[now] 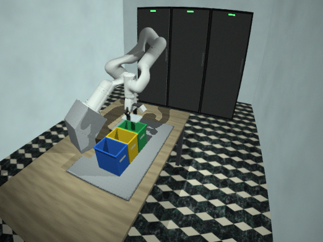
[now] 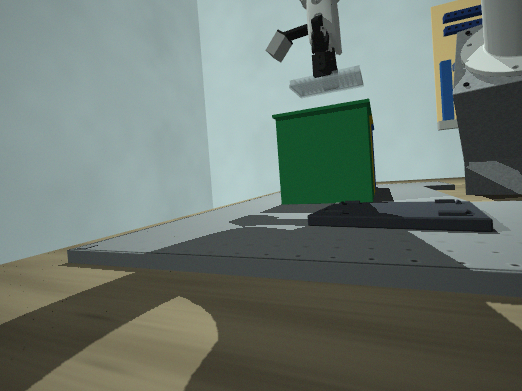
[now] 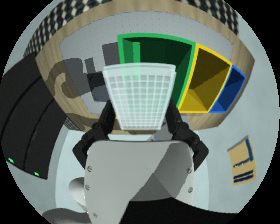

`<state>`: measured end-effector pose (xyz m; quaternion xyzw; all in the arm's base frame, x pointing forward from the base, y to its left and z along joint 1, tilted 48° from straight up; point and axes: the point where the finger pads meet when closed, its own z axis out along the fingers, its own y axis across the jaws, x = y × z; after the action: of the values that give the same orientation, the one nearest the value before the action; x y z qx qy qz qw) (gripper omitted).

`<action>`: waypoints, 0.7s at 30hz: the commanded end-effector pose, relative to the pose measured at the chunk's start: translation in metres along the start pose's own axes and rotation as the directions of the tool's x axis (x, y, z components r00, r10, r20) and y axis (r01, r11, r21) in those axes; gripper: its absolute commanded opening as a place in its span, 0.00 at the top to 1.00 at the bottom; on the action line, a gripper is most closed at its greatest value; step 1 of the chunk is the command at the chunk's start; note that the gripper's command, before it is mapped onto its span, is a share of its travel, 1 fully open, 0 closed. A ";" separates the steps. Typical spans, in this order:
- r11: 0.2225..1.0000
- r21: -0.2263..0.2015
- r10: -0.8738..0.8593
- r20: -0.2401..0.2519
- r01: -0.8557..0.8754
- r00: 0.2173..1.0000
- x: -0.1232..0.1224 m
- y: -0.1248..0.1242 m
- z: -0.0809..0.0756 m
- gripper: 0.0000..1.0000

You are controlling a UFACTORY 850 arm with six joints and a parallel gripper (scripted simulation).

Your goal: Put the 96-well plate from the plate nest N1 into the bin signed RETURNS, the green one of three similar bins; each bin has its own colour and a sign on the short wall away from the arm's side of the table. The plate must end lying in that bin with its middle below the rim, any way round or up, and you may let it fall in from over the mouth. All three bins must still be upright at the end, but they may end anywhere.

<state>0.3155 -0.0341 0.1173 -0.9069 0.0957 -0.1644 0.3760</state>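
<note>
Exterior view: the gripper [image 2: 324,68] was seen clamped on the plate [image 2: 327,82], which was held in the air just above the rim of the green bin [image 2: 325,160] — tilted slightly, not touching it. The nest [image 2: 400,218], a dark flat block, lay on the grey mat [image 2: 280,258] just in front of that bin. From the top, three bins were seen in a row on the surface [image 1: 46,197] — green [image 1: 140,135], yellow [image 1: 131,148], blue [image 1: 111,161] — all upright. At the wrist, the plate [image 3: 139,100] was shown overlapping the near edge of the green bin's mouth [image 3: 164,53].
</note>
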 end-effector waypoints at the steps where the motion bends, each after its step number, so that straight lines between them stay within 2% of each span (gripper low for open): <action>1: 1.000 0.000 0.000 -0.001 0.000 1.000 0.006 0.010 0.000 1.00; 11: 1.000 0.000 0.000 -0.001 0.000 1.000 0.017 0.033 0.001 1.00; 21: 1.000 0.000 0.000 -0.001 0.000 1.000 0.017 0.033 0.001 1.00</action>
<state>0.3297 -0.0610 0.0966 -0.9068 0.0955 -0.1644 0.3763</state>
